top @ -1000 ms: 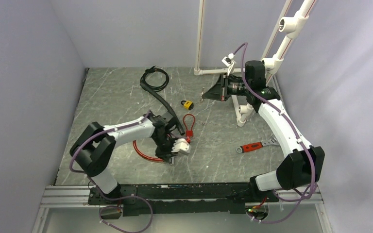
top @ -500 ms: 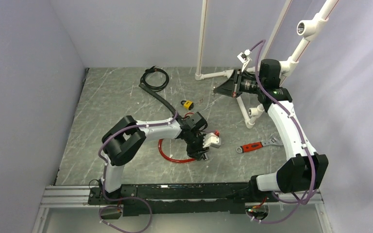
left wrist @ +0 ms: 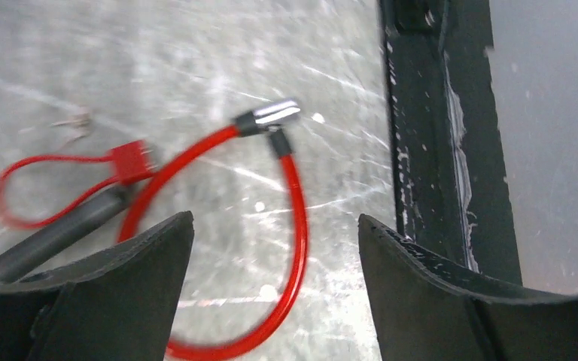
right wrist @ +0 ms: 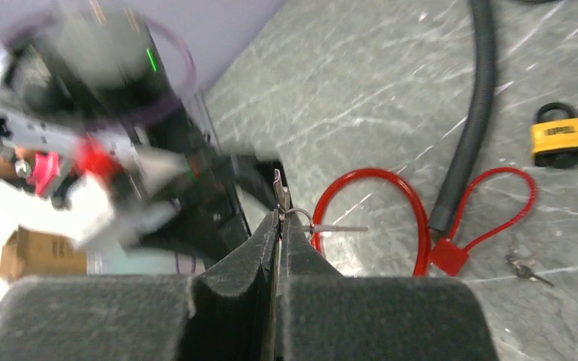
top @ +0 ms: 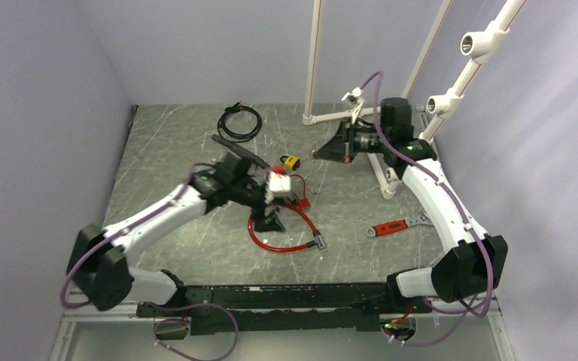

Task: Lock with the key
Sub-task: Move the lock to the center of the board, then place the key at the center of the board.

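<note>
The right wrist view gives us what the overhead cannot: the right fingers point(right wrist: 278, 226) are pressed tight together on the key point(right wrist: 279, 194), its ring poking out past the tips. The yellow padlock point(right wrist: 562, 137) lies on the tabletop point(right wrist: 391, 83) ahead of those fingers and off to their right, well apart. From above, we see the padlock point(top: 291, 162) between the two arms, nearer the right fingers point(top: 317, 150) than the left fingers point(top: 269, 222). The left wrist view shows those spread wide, gripping nothing, with the red cable point(left wrist: 295, 197) on the tabletop beneath the gap. Half a second ago the left arm sat nearer the rail; it has swung up toward the padlock, and the right fingers have edged left.
</note>
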Robot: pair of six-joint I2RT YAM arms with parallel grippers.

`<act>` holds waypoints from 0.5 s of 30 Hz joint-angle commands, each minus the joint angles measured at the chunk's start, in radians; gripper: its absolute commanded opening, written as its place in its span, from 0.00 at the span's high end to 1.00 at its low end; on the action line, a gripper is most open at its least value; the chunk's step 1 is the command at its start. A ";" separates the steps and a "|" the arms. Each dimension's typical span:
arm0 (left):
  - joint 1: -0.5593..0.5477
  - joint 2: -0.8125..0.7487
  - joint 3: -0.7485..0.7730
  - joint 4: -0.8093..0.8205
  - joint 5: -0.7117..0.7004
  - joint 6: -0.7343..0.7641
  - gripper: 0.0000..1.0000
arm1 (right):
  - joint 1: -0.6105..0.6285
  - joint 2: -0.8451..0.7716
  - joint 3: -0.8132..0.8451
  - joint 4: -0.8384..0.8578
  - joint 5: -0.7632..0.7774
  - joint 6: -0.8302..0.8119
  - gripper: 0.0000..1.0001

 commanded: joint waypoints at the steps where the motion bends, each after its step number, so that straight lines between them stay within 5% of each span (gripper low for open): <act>1: 0.224 -0.149 0.045 -0.122 0.165 -0.120 0.14 | 0.134 0.030 0.014 -0.113 0.066 -0.271 1.00; 4: 0.372 -0.210 0.089 -0.255 0.162 -0.122 0.13 | 0.242 0.049 -0.027 -0.182 0.137 -0.439 1.00; 8: 0.502 -0.260 0.104 -0.234 0.055 -0.221 0.07 | 0.375 0.100 -0.098 -0.244 0.226 -0.625 1.00; 15: 0.720 -0.198 0.101 -0.200 0.004 -0.426 0.01 | 0.492 0.195 -0.194 -0.191 0.318 -0.717 1.00</act>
